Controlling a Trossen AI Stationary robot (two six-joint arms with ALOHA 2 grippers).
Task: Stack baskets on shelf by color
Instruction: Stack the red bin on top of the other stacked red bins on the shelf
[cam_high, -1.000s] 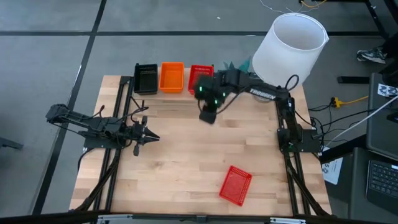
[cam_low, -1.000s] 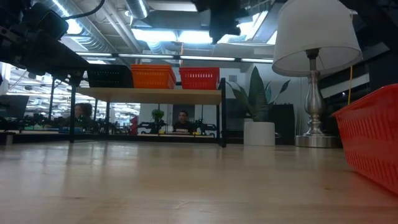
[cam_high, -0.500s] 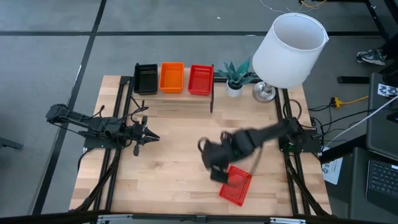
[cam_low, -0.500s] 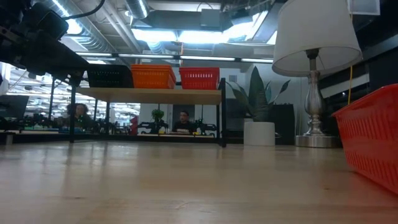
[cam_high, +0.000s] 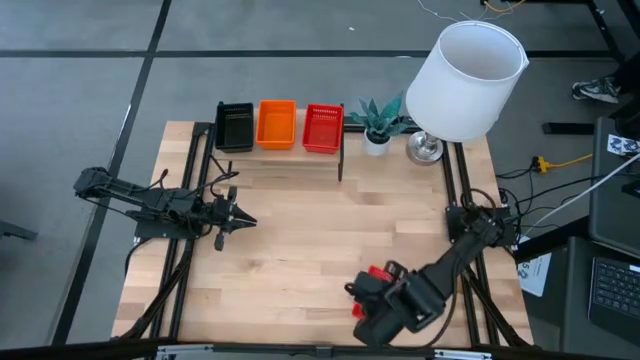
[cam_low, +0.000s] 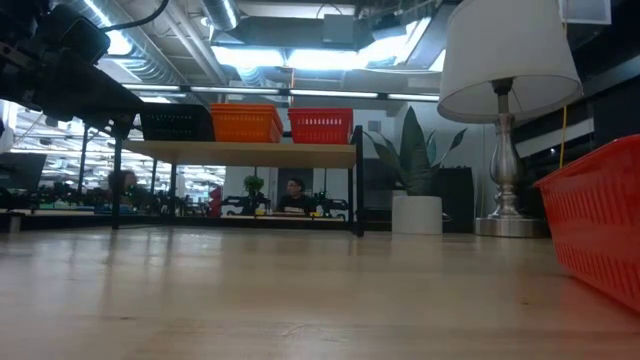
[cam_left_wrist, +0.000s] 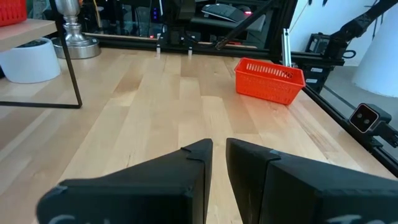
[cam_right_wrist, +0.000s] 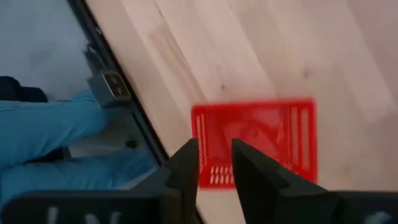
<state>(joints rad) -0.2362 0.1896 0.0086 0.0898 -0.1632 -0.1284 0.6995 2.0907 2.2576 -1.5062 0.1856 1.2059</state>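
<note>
1. High view: the right gripper (cam_high: 385, 300) hangs over the loose red slotted plastic basket (cam_high: 379, 273) near the table's front edge, hiding most of it; only a red sliver shows. The right arm is plainly the nearer one. The left gripper (cam_high: 240, 220) waits well apart at the table's left side. On the small light-wood shelf with thin black legs (cam_high: 340, 150) at the back sit a black basket (cam_high: 235, 126), an orange basket (cam_high: 277, 124) and a red basket (cam_high: 323, 128).

2. Low view: the loose basket fills the right edge, resting on the wooden tabletop (cam_low: 300, 300); the left gripper shows dark in the top-left corner. It does show the shelf stacks side-on.

3. Left wrist view: the left fingers (cam_left_wrist: 199, 171) stand nearly together, holding nothing; the loose basket lies far ahead.

4. Right wrist view: the right fingers (cam_right_wrist: 186, 165) are slightly apart, empty, directly above the basket, whose long axis runs across their gap. I judge a straight descent comes next.
</note>
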